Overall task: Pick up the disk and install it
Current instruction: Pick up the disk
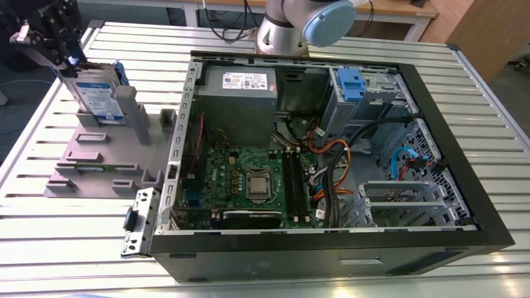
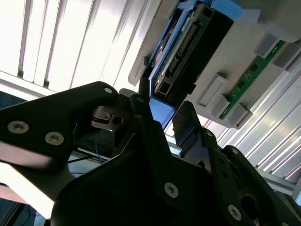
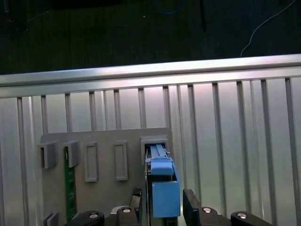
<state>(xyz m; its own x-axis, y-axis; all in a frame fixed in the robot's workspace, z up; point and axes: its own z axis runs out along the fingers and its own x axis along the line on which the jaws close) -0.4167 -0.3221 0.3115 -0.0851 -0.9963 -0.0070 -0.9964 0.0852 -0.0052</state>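
The disk [image 1: 98,96] stands on edge in a slot of the grey plastic stand [image 1: 91,152], at the exterior view's left. It is silver with a white-and-blue label and a blue bracket. My gripper [image 1: 71,62] hangs right over its top end. In the first wrist view the blue bracket end of the disk [image 3: 164,188] sits between my two black fingers [image 3: 190,202], with a small gap on each side, so the gripper [image 3: 162,201] is open around it. The second wrist view shows the disk [image 2: 188,42] edge-on, its blue end inside the gripper [image 2: 162,110].
An open computer case [image 1: 331,239] lies on the slatted metal table [image 1: 74,236], to the exterior view's right of the stand. It holds a motherboard, cables and a drive bay with a blue bracket [image 1: 352,81]. A green memory stick [image 3: 69,181] stands in another stand slot. The arm's base [image 1: 286,28] rises behind the case.
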